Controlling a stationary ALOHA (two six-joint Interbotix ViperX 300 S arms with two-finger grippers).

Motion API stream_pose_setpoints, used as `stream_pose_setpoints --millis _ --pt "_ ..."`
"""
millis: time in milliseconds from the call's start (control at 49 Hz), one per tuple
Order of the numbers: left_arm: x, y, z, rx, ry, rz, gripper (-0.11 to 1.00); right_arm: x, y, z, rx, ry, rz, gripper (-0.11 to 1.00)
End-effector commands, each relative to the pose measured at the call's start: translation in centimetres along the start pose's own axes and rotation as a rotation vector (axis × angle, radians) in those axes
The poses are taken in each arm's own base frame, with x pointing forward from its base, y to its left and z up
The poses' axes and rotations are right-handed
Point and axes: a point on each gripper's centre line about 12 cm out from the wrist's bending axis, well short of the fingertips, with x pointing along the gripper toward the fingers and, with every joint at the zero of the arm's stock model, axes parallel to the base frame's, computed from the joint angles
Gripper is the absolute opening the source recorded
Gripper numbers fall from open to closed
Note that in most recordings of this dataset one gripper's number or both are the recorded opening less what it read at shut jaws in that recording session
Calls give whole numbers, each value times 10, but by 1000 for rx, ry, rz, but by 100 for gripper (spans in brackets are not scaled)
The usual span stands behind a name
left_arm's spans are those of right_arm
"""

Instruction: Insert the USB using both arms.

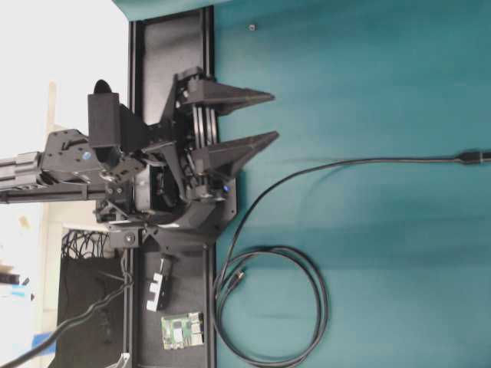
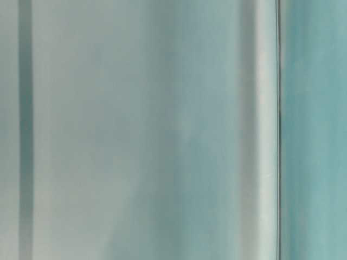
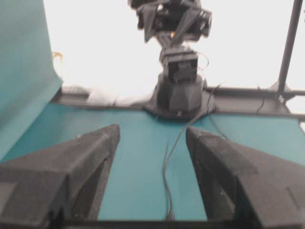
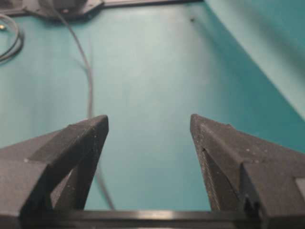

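Left claw: fingers spread wide, empty, above the table's left edge.
Right claw: fingers spread wide, empty, over the teal table.
USB plug: lay at the far right edge, well apart from the left claw.
Looped cable: near the lower middle.

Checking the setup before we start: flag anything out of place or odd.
The table-level view is only a pale teal blur, so it shows nothing usable. Otherwise nothing stands out: the USB lies at the mat's edge, its cable trailing loose, and both claws are open and empty.
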Motion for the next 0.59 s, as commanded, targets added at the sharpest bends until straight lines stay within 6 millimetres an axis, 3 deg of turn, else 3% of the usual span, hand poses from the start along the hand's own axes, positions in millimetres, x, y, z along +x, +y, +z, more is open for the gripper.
stream_pose_setpoints --millis 0,347,571 --pt "-3 3 -3 19 19 16 77 1 4 -1 5 -2 26 75" --pt "-9 3 -28 27 -26 30 77 4 11 -33 59 53 89 75" --pt "-14 -1 -44 62 -17 10 77 5 9 -44 83 75 73 75"
